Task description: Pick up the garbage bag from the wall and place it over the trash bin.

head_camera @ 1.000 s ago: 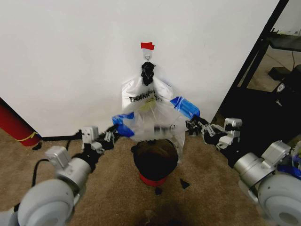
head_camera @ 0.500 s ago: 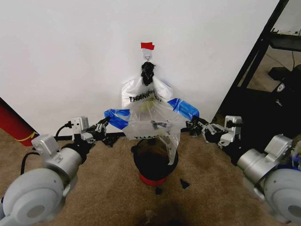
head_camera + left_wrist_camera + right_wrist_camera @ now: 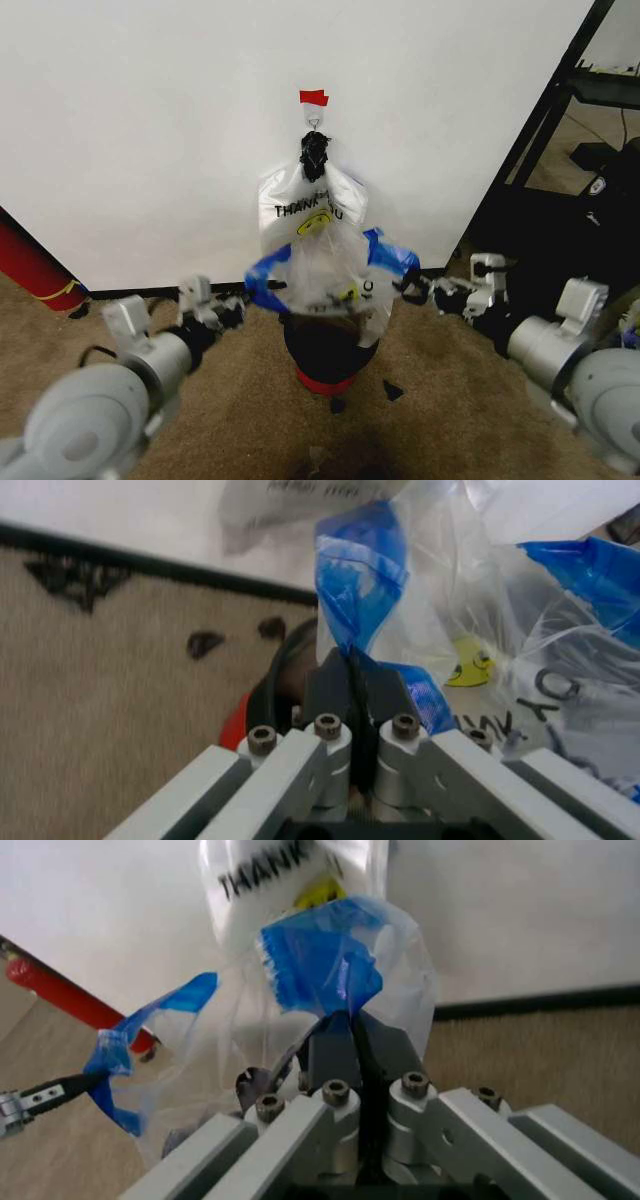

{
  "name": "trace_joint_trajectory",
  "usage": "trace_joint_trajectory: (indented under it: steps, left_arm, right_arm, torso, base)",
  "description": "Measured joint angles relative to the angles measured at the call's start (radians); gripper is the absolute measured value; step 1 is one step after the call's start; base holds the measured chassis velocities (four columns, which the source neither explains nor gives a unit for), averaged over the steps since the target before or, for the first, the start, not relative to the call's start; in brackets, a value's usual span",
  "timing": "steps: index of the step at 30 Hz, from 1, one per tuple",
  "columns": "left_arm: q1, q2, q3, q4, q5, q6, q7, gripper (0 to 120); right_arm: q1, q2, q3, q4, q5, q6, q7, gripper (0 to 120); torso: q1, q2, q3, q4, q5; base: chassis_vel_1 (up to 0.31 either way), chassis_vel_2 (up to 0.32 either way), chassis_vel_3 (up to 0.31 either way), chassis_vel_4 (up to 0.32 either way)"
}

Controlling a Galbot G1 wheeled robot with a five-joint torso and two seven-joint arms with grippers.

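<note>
Garbage bag (image 3: 330, 275): directly above the trash bin (image 3: 330, 352). Our left pincer (image 3: 243, 297) and right pincer (image 3: 415, 290) clamp its blue handles, spreading the mouth for the bin rim.

I see the garbage bag (image 3: 330, 275) as thin, glossy, crinkled translucent plastic with blue patches. My left claw (image 3: 352, 676) and right claw (image 3: 352, 1036) look like matt dark plastic on brushed silver metal. The carpet (image 3: 240, 400) is rough brown pile.

Carpeted indoor test room, lab-like.
A plain white wall (image 3: 150, 130) with red tape (image 3: 313, 97), brown carpet (image 3: 240, 420) and a black equipment rack (image 3: 560, 110) are seen.
</note>
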Motion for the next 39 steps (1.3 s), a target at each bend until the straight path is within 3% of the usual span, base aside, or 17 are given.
trace_joint_trajectory:
  steps: [9,16,22,25,39]
  left_arm:
    - [0.017,0.018,-0.063,0.0,-0.087,0.037,-0.055,0]
    - [0.004,-0.027,0.029,0.0,-0.012,0.039,-0.053,0]
    - [-0.03,-0.102,0.204,0.0,0.15,0.015,-0.033,0]
    - [-0.05,-0.127,0.242,0.0,0.174,0.008,-0.031,0]
    - [-0.021,-0.164,0.309,0.006,0.287,-0.026,-0.034,0]
  right_arm:
    - [-0.001,0.03,-0.032,0.0,0.002,-0.026,0.025,0]
    - [0.011,0.064,-0.103,0.0,-0.062,-0.027,0.027,0]
    - [0.006,0.12,-0.151,0.0,-0.122,-0.031,0.026,0]
    - [0.001,0.139,-0.159,-0.004,-0.14,-0.032,0.027,0]
    - [-0.036,0.293,-0.258,-0.161,-0.319,-0.03,0.065,0]
  torso:
    - [0.0,0.0,0.0,0.0,-0.0003]
    - [0.0,0.0,0.0,0.0001,-0.0003]
    - [0.0,0.0,0.0,0.0001,0.0]
    - [0.0,0.0,0.0,0.0,-0.0004]
    - [0.0,0.0,0.0,0.0,-0.0001]
  base:
    - [0.0,0.0,0.0,0.0]
    - [0.0,0.0,0.0,0.0]
    - [0.0,0.0,0.0,0.0]
    - [0.0,0.0,0.0,0.0]
    - [0.0,0.0,0.0,0.0]
